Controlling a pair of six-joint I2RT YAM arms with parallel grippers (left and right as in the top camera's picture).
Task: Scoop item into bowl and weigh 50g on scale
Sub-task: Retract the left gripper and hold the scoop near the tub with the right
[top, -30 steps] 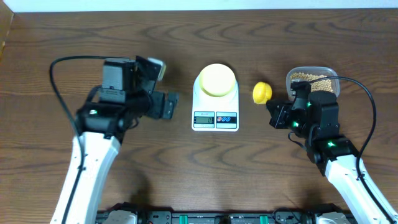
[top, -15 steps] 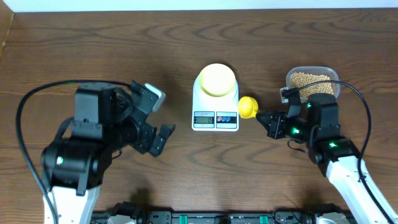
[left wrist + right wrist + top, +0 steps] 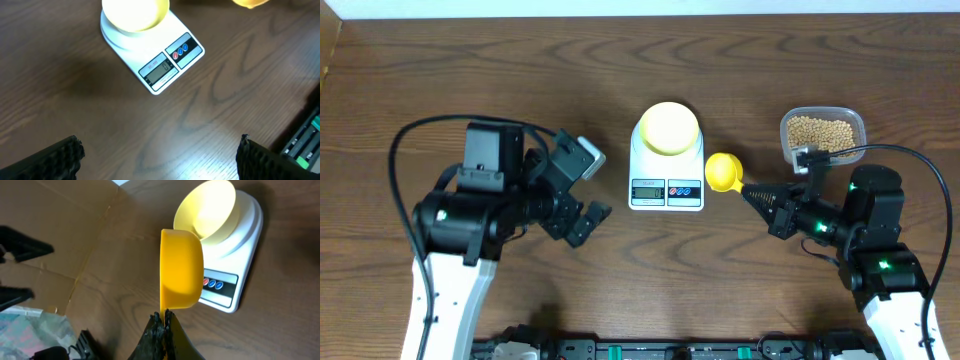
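Clamping the scoop point(image 3: 722, 172) in its jaws, the right gripper point(image 3: 756, 192) points left; the bowl point(image 3: 667, 128) sits just far-left of it; the left gripper's point(image 3: 588, 187) jaws gape.

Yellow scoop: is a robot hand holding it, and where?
Yes. The right gripper pinches the yellow scoop by its handle, right beside the cup. The left gripper holds nothing.

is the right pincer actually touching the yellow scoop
Touching. The right wrist view shows the right pincer shut on the bottom end of the yellow scoop, with no gap between its fingertips and the plastic.
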